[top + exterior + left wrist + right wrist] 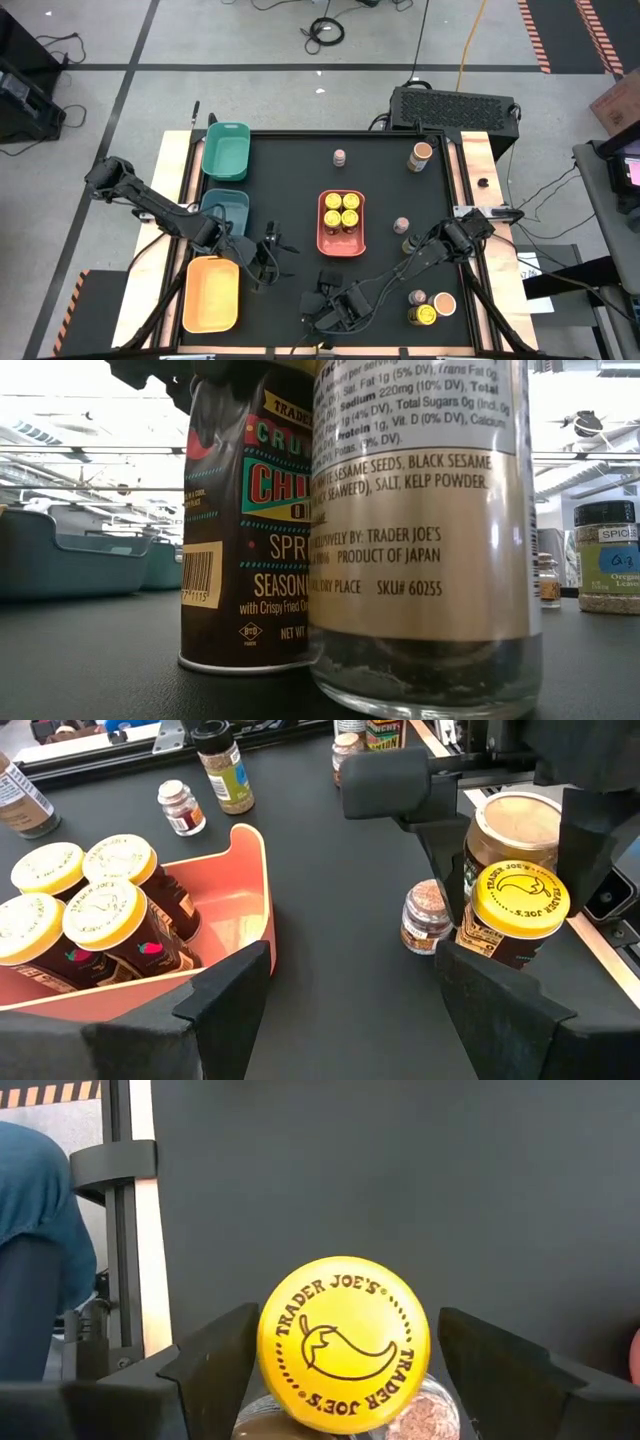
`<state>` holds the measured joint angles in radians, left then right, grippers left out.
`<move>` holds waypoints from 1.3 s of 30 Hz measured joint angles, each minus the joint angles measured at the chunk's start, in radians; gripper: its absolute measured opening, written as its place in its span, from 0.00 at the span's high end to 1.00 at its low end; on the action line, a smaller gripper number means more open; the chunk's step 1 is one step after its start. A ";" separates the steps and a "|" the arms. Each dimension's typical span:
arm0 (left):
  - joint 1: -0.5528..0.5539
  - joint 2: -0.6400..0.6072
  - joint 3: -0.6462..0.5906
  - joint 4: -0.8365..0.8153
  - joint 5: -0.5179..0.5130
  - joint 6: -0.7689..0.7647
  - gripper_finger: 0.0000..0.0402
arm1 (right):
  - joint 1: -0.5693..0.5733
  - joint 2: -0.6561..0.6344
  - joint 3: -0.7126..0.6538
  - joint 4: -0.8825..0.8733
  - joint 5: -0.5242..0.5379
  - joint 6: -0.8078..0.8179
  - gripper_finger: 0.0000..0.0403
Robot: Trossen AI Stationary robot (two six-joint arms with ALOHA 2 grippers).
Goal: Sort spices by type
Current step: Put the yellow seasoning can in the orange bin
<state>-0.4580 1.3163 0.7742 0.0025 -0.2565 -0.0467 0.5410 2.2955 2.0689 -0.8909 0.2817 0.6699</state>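
Note:
A jar with a bright yellow lid (345, 1345) stands on the black table near its near edge. A tan-lidded glass jar (515, 820) and a tiny pinkish jar (425, 915) stand beside it. My right gripper (348, 1315) is open above it, one finger close on each side of the lid; I see no touch. In the high view my right gripper (325, 303) hides these jars. In the low view the yellow-lidded jar (250, 530) rests on its base. My left gripper (268, 250) is open and empty, left of the coral tray (341, 247), which holds several yellow-lidded jars (341, 210).
A green tray (225, 150), a teal tray (225, 205) and a yellow tray (212, 293) stand along the left side. Loose jars stand at the far side (421, 153), right of the coral tray (401, 224) and at the near right (430, 308). A person's leg (40, 1230) shows beyond the near edge.

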 joint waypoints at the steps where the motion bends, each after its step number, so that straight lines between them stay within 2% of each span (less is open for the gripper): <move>1: 0.000 0.000 0.000 0.000 0.000 0.000 0.29 | -0.001 0.000 0.000 0.000 0.000 -0.001 0.26; 13: 0.000 0.000 0.000 0.001 0.000 0.000 0.29 | -0.005 -0.001 0.000 0.014 -0.027 -0.023 0.48; 19: 0.000 0.000 0.000 0.003 0.000 0.000 0.29 | -0.011 -0.001 0.083 -0.011 -0.028 -0.094 0.46; 27: 0.000 -0.006 0.000 0.003 -0.001 0.003 0.29 | -0.029 -0.018 0.284 -0.282 -0.018 -0.220 0.47; 31: 0.000 -0.008 0.000 0.002 -0.001 0.003 0.29 | -0.057 -0.096 0.276 -0.377 0.009 -0.238 0.47; 36: 0.000 -0.009 0.000 -0.008 -0.001 0.004 0.29 | -0.098 -0.190 0.275 -0.504 0.123 -0.243 0.46; 39: 0.000 -0.012 0.000 -0.011 -0.001 0.005 0.29 | -0.127 -0.238 0.275 -0.530 0.144 -0.257 0.46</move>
<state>-0.4583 1.3041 0.7738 -0.0084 -0.2577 -0.0420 0.4135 2.0580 2.3444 -1.4213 0.4260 0.4132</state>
